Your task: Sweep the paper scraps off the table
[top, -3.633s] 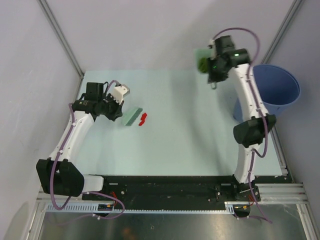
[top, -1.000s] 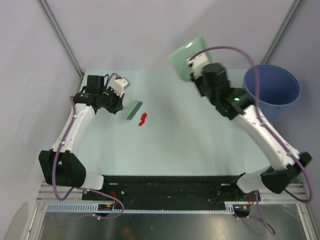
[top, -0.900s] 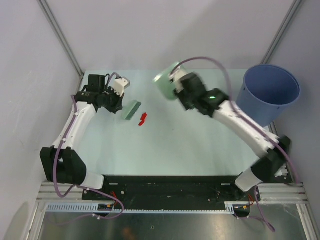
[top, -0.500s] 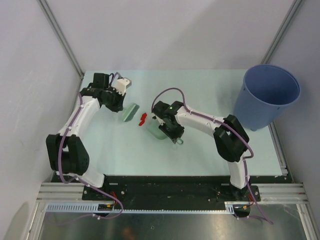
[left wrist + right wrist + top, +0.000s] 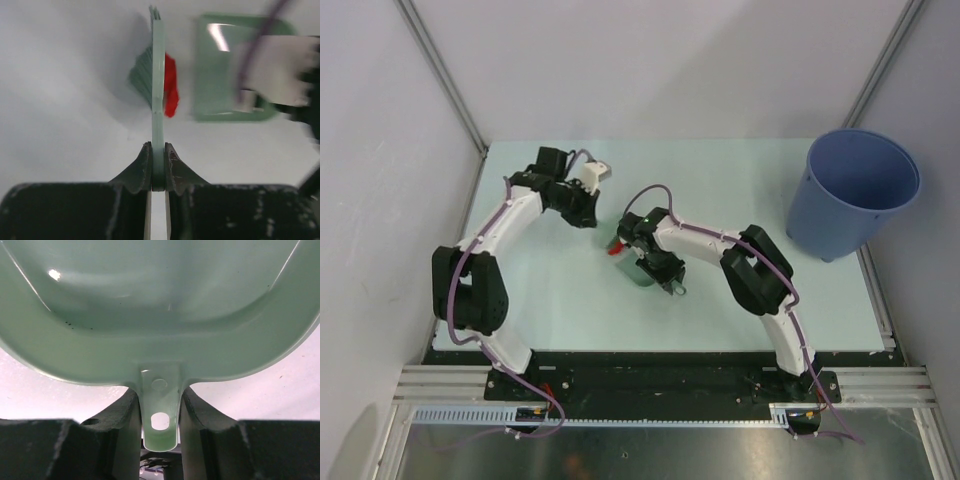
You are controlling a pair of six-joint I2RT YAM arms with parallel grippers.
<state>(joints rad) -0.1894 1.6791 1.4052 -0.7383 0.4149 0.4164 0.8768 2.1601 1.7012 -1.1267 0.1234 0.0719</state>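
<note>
One red paper scrap [image 5: 617,252] lies on the pale mint table [image 5: 720,180], against the mouth of the mint-green dustpan [image 5: 638,272]. In the left wrist view the scrap [image 5: 170,91] sits between the brush bristles [image 5: 142,75] and the dustpan [image 5: 235,70]. My left gripper [image 5: 158,170] is shut on the brush handle [image 5: 158,110]; from above it [image 5: 584,207] is up-left of the scrap. My right gripper [image 5: 160,415] is shut on the dustpan's handle tab [image 5: 160,405]; from above it [image 5: 658,264] is low at the table's middle. No other scraps show.
A tall blue bucket [image 5: 860,185] stands at the table's right edge. A black-and-metal rail [image 5: 650,375] runs along the near edge. Grey walls close in the back and both sides.
My right arm has swung from near the bucket down to the table's middle and set the dustpan beside the red scrap. My left gripper has moved right, pushing brush and scrap toward the dustpan.
</note>
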